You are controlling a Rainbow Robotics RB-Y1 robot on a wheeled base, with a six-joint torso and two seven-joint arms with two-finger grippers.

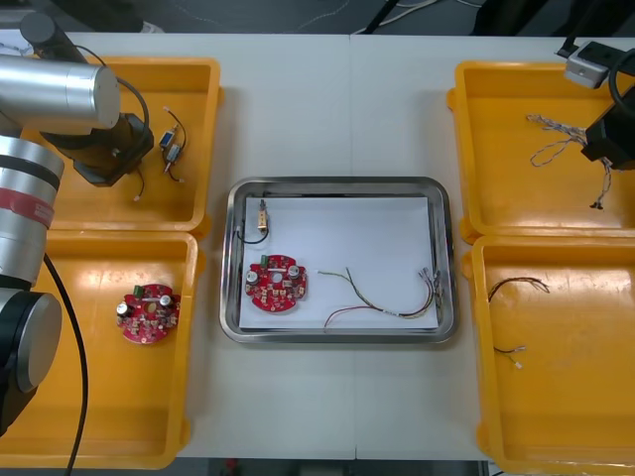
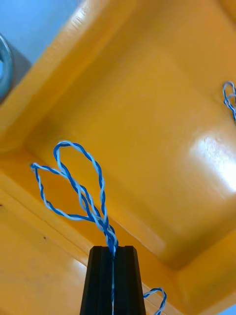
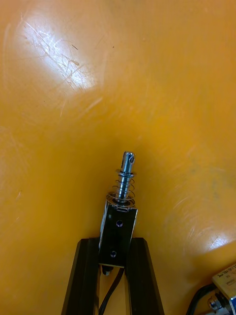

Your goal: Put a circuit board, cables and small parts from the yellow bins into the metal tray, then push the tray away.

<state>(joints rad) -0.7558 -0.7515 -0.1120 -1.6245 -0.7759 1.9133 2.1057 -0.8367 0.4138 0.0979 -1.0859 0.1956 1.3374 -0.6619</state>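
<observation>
Left end effector (image 3: 114, 242) is pinching a small metal part (image 3: 120, 216) by its dark body, with the spring and plunger sticking out past the fingertips. It is down at the floor of the far-left yellow bin (image 1: 198, 119), which is sitting left of the metal tray (image 1: 337, 184), beyond the tray's far-left corner. Spare small metal parts (image 1: 174, 147) with black leads are lying in that bin on the side nearer the tray. Right end effector (image 2: 113, 250) is pressing almost together on a twisted blue and white cable (image 2: 78, 192), whose loops are fanning out from the fingertips. It is working over the far-right yellow bin (image 1: 496, 149), right of the tray and level with the tray's far half. The tray, white inside, is sitting on the worktop (image 1: 327, 99) between the bins. A round red circuit board (image 1: 277, 283) is lying in the tray's near-left corner and a second small metal part (image 1: 261, 220) with a black lead in its far-left corner. A thin multi-coloured cable (image 1: 382, 302) is running along the tray's near side to its right wall. A second circuit board (image 1: 150, 312) is lying in the near-left yellow bin (image 1: 60, 397), left of the tray. A black cable (image 1: 516, 288) and a shorter cable (image 1: 511, 352) are lying in the near-right yellow bin (image 1: 556, 416), just right of the tray.
</observation>
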